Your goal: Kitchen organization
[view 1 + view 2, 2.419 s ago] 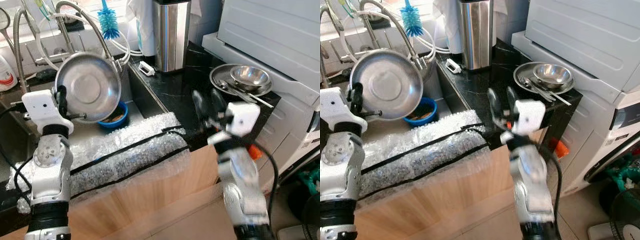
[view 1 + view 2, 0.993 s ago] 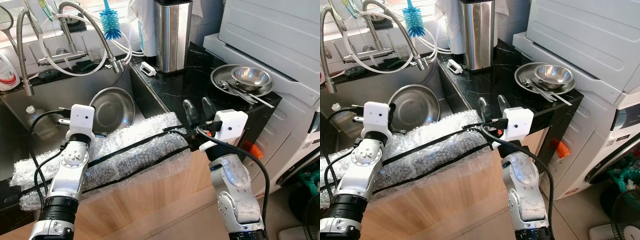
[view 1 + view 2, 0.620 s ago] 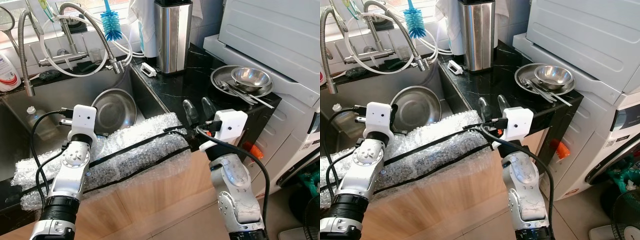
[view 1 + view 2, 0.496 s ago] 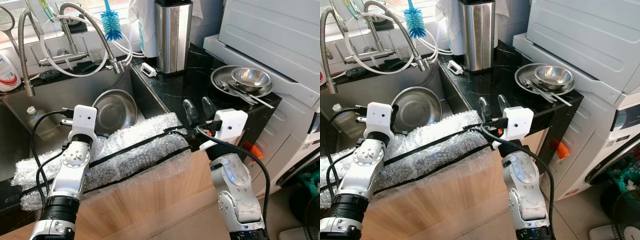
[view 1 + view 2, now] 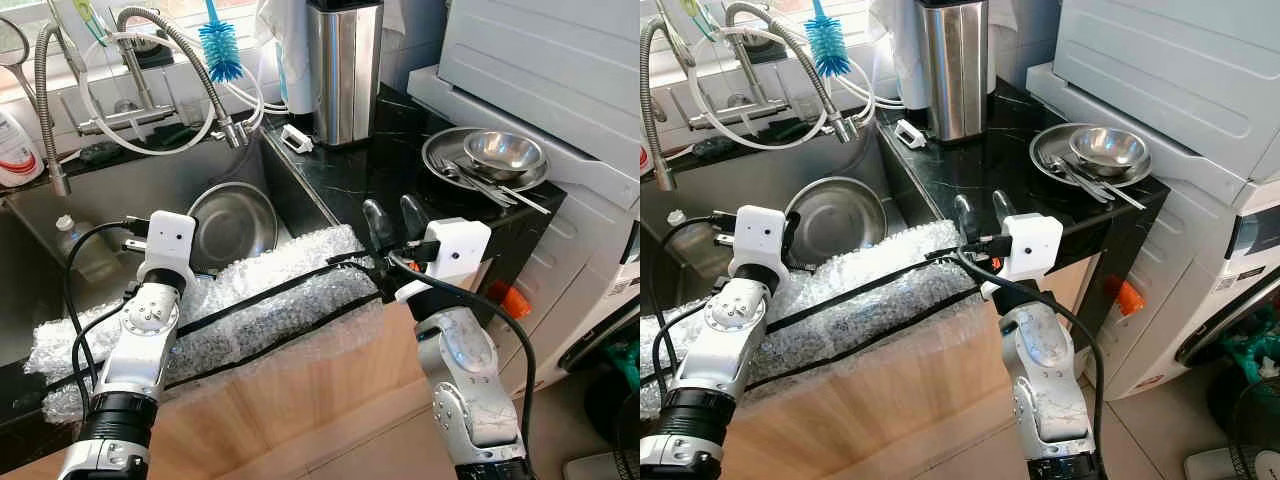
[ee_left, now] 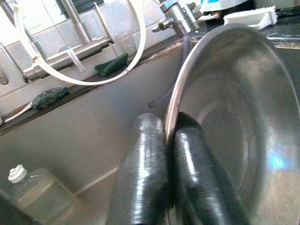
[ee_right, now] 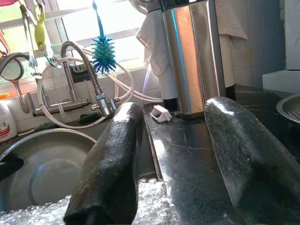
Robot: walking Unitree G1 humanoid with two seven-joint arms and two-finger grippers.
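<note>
A large steel bowl stands tilted on edge in the sink. My left gripper is shut on its rim, one finger inside and one outside. In the eye views the left wrist's white housing covers those fingers. My right gripper hovers open over the front edge of the black counter, its fingers spread with nothing between them. At the counter's right end a steel plate carries a small steel bowl and cutlery.
Bubble wrap pads the sink's front edge. A faucet with hoses and a blue brush stand behind the sink, with a plastic bottle inside it. A steel canister is at the counter's back and a white appliance to the right.
The left gripper has brought the big bowl down from above the sink into it, covering the blue bowl that lay there. The right gripper has drawn back slightly. Over the last second little moved.
</note>
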